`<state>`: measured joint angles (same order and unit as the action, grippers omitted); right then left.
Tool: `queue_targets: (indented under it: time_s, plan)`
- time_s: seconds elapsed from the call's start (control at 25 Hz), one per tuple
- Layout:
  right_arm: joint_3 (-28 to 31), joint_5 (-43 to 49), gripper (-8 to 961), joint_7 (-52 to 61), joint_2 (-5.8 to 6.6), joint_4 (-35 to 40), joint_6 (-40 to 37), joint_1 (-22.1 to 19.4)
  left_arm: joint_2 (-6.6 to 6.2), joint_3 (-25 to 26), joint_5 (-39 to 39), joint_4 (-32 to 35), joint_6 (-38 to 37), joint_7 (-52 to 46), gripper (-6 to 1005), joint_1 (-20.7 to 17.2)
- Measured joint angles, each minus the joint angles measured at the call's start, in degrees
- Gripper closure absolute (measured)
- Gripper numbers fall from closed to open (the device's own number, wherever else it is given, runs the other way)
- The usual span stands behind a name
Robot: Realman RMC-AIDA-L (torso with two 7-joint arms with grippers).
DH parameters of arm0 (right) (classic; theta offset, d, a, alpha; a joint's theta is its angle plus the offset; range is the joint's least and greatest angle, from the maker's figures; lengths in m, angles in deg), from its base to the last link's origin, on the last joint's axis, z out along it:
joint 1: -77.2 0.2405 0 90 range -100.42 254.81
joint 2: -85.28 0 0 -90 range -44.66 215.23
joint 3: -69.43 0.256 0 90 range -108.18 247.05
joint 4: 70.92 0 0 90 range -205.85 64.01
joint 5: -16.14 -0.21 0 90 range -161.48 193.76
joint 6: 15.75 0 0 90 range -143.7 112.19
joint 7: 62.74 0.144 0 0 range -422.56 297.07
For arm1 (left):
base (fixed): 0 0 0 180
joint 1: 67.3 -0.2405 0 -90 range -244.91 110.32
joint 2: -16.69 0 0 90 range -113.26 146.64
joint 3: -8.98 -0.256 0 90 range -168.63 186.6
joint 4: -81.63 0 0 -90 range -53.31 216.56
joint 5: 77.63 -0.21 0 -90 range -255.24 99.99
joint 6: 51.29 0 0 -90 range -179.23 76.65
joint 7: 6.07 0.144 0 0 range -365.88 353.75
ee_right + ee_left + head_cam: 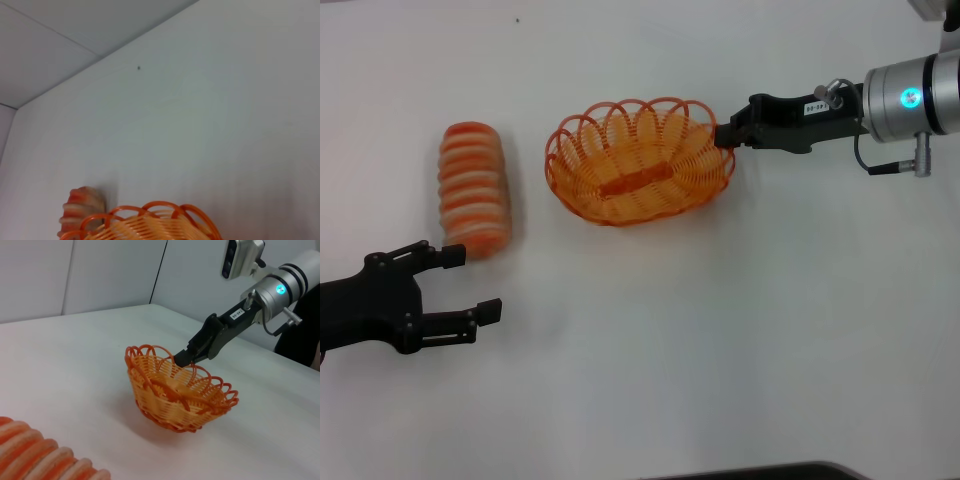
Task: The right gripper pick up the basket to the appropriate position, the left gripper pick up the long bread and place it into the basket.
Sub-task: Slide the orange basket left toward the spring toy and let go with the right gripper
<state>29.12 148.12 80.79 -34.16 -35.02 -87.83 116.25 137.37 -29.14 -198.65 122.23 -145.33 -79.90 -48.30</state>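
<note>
Overhead first, from the head view: right gripper (728, 135) clamped on the right end of the basket (640, 160) rim, arm reaching in from the right with its blue light on; basket sitting mid-table, long axis running roughly left to right, nothing inside but its own woven floor. Bread (475, 190) lying on the table (720, 350) just left of the basket, apart from it, long axis running away from the robot, so roughly crosswise to the basket. Left gripper (460, 282) released, fingers spread wide, hovering just on the robot's side of the bread's near end and holding nothing; clearly the nearer arm to the loaf, with the bread lying off to the side of its open fingers. Judged from that, a short sideways move to straddle the loaf, then a turn needed to line it up with the basket. Next, the left wrist view: basket (175, 400) seen empty, tipped a little with the gripped side higher, right gripper (186, 357) pinching the far rim loops; ridged end of the bread (40, 457) close in the corner. Lastly, the right wrist view: only the basket rim (150, 220) close up, the bread (82, 207) just beyond it, own fingers out of sight
</note>
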Motion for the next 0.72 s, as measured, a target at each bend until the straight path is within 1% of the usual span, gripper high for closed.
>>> queue_targets:
  time_s: [0.32,0.52,0.72]
  plan:
    - [0.6,-2.23,879,2.16,0.06,-1.47,0.39,-0.69,0.08,-0.03,0.0,0.05,-0.04,0.0,66,0.15]
    - [0.66,-7.0,648,0.26,0.08,-1.79,-0.92,-2.0,0.09,0.19,0.0,0.21,-0.71,0.0,66,0.16]
    - [0.73,-11.7,493,-1.88,0.05,-1.88,-1.77,-3.91,0.09,0.33,0.15,0.29,-0.89,-0.19,66,0.22]
